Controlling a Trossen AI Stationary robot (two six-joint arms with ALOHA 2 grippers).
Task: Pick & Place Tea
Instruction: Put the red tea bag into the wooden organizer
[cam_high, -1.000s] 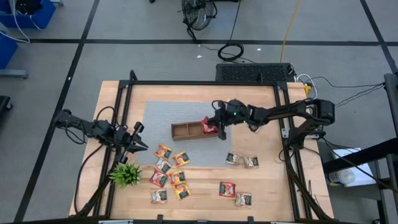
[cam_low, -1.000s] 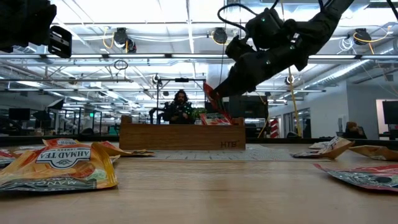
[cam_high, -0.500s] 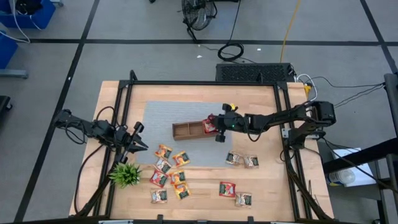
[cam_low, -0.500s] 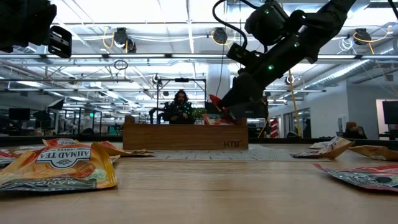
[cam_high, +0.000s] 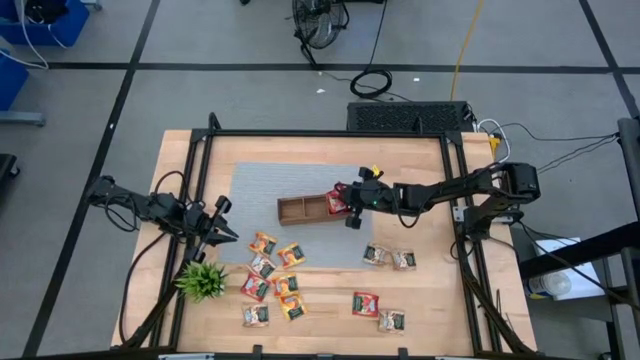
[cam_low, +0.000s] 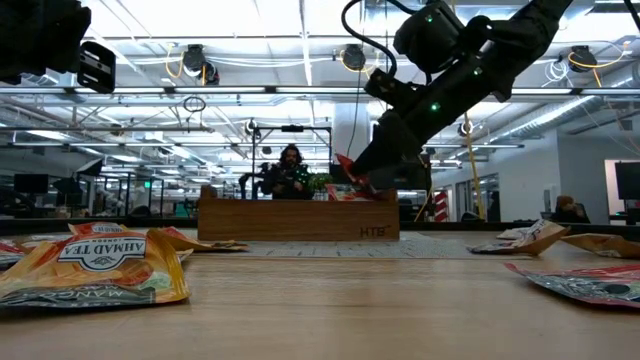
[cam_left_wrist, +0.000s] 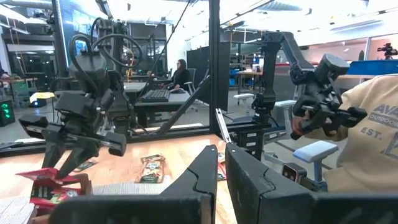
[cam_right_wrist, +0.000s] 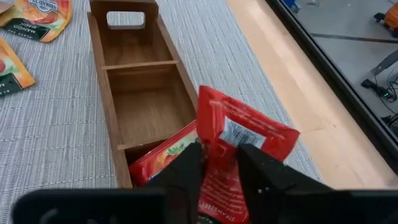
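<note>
The right gripper opens around a red sachet above the tray's near compartment. Released crooked, it could lean on the wall just ahead and tip out. The left gripper waits, fingers pressed together.

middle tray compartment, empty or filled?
Empty. The right wrist view shows bare wood in the tray's middle and handle-end compartments; red sachets sit only in the compartment under the right gripper.

two dark jointed arms, black cables looping off the links, tiny green status light, chunky matte-black two-finger grippers
</note>
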